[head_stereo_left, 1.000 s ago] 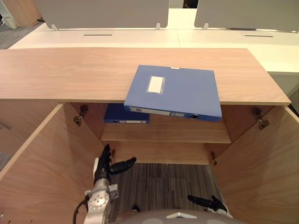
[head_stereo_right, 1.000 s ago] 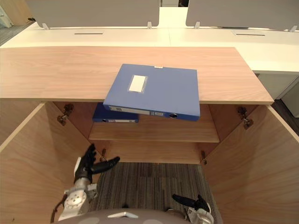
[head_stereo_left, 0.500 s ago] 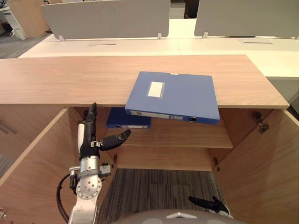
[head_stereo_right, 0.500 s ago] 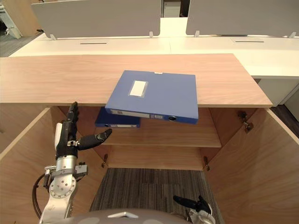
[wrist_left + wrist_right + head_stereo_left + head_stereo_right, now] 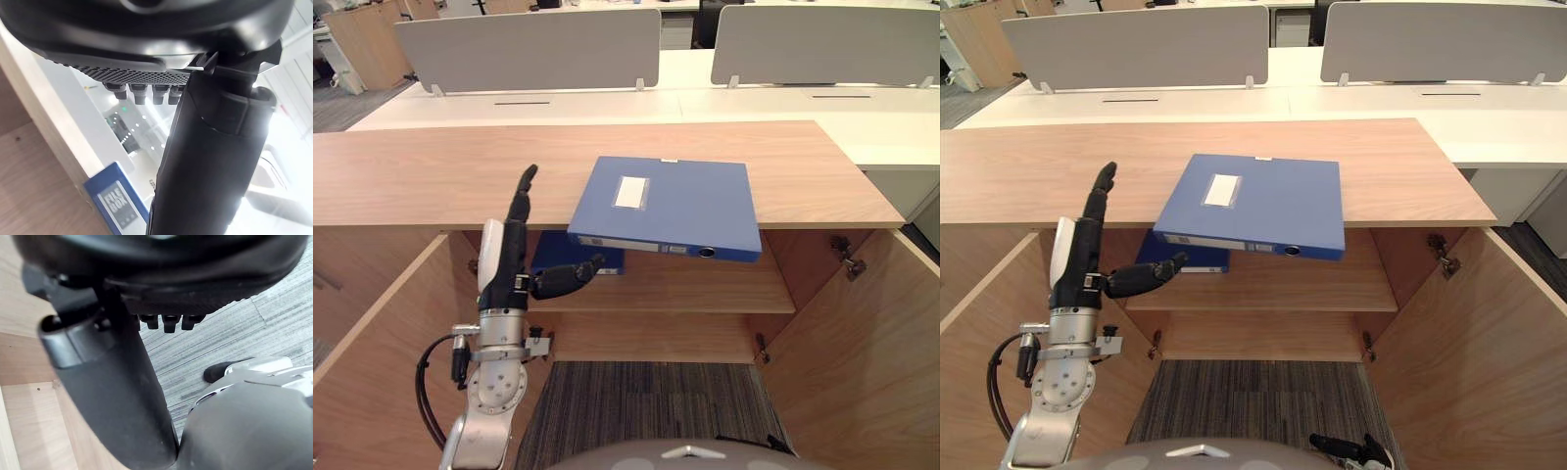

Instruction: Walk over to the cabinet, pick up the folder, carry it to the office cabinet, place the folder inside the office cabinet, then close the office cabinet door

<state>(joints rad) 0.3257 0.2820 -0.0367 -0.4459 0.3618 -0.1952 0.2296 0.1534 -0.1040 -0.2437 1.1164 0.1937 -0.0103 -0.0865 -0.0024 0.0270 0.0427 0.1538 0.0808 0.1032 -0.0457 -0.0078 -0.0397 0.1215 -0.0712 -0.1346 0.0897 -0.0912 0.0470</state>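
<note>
Left robot hand (image 5: 512, 257) open before half-hidden lower folder (image 5: 558, 253).

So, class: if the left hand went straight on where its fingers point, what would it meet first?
Probably the cabinet top, beside the blue folder and not on it: the left hand aims its straight fingers up and forward. Depth is unclear; it might pass above the wood.

The folder (image 5: 675, 211) lies on the cabinet top (image 5: 431, 176), its near edge jutting over the front. Below, a second folder (image 5: 553, 253) lies on the shelf (image 5: 705, 289), towards the left. The left hand (image 5: 506, 259) stands left of both folders. Desks (image 5: 607, 98) stand behind the cabinet.
</note>
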